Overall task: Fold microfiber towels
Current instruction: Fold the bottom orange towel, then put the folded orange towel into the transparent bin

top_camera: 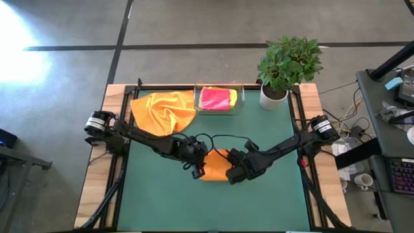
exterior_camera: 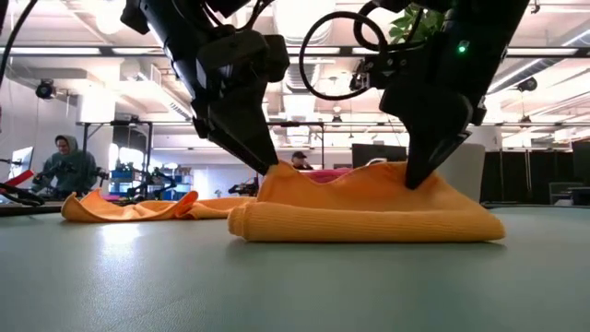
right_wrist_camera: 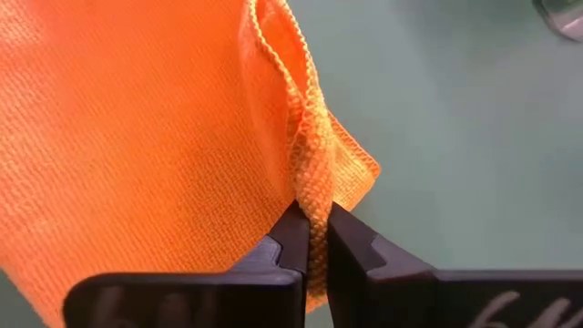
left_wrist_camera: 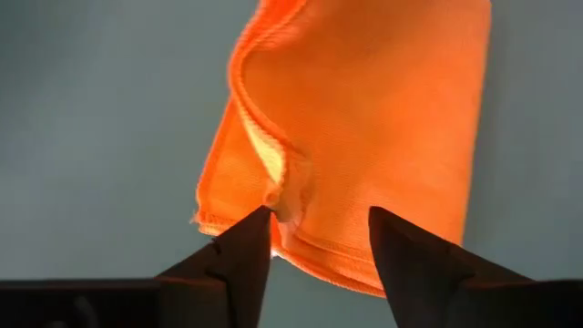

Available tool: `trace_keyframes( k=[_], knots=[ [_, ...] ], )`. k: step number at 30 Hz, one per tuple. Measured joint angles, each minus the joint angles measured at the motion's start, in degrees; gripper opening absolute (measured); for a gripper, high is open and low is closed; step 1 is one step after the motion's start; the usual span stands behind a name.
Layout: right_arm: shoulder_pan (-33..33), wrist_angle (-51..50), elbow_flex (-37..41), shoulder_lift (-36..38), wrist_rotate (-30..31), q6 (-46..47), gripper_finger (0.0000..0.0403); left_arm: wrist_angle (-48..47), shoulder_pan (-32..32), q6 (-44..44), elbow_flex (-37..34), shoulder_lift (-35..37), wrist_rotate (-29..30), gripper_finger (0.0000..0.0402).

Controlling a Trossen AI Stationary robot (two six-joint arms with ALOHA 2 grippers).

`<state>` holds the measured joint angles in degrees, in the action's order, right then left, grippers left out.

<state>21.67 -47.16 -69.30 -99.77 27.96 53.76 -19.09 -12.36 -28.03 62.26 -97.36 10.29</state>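
A folded orange towel (top_camera: 217, 159) lies on the green mat at the table's middle, the edge of its upper layer lifted; in the low view the orange towel (exterior_camera: 369, 217) shows a rolled fold along its near side. My left gripper (top_camera: 198, 168) stands open at its left end, one finger on each side of the hemmed edge (left_wrist_camera: 319, 251). My right gripper (top_camera: 237, 172) is shut on its right end. A second orange towel (top_camera: 163, 110) lies crumpled at the back left. A pink towel (top_camera: 215, 98) and a yellow one (top_camera: 233, 98) lie in a clear tray. My left gripper (left_wrist_camera: 319, 239) is open over the towel's left corner edge, slanting down from the table's left; whether a fingertip (left_wrist_camera: 260, 228) touches the cloth, I cannot tell. My right gripper (right_wrist_camera: 311, 223) pinches a raised ridge of the hemmed edge (right_wrist_camera: 308, 187) near the towel's right corner between its two fingers. It slants down from the table's right. The rest of the towel lies on the mat.
The clear tray (top_camera: 240, 102) stands at the back middle, with a potted plant (top_camera: 288, 65) to its right. Black rails (top_camera: 121, 162) run along the mat's sides. Green mat (top_camera: 213, 207) lies bare toward the near edge. A person (exterior_camera: 69, 166) sits in the room behind.
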Motion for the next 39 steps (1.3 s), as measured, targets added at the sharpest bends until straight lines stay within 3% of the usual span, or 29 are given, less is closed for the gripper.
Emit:
trace_keyframes(
  k=[5,14,27,39],
  knots=[
    [-0.7,0.1,-0.4,0.0,0.2,-1.8,0.0013,-2.0,0.0,0.3,0.2,0.8,-2.1,0.0189],
    [-1.8,0.0,-0.7,0.0,-1.3,-1.3,0.0018,-14.0,0.0,1.6,2.8,4.6,0.8,0.0189],
    [-2.9,0.8,-0.7,0.0,-4.9,-5.0,0.0062,-11.1,-3.2,-2.1,2.8,7.9,0.9,0.0189],
    [-6.3,-5.3,-3.0,3.0,-7.0,-10.9,0.0156,-2.1,-5.1,3.4,2.7,4.7,1.0,0.0189]
  ],
)
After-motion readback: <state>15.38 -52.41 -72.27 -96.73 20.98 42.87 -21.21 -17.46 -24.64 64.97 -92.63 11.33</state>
